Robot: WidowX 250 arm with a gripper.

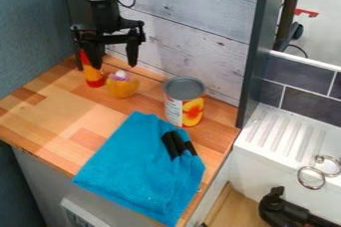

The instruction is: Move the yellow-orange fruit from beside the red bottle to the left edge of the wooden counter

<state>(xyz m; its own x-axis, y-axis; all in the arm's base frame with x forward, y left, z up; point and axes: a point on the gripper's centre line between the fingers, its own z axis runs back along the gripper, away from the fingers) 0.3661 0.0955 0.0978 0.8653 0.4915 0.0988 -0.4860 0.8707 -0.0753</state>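
Note:
The black gripper (114, 64) hangs open above the back left of the wooden counter, with nothing between its fingers. Just beneath it, an orange-yellow round item with a white and purple top (122, 84) rests on the counter. A red and yellow bottle (92, 73) stands to its left, partly behind the gripper's left finger. Further right, a can with a grey lid and a fruit label (184, 102) stands upright. A folded blue cloth (136, 169) lies toward the front, with black strips (174, 144) on its right part.
The wooden counter (40, 116) is bounded by a whitewashed plank wall at the back and a blue-grey panel at left. A dark post (258, 47) rises at its right corner. Beyond are a white ridged sink ledge (286, 134), metal rings (311, 176) and a black tap-like part (283, 211).

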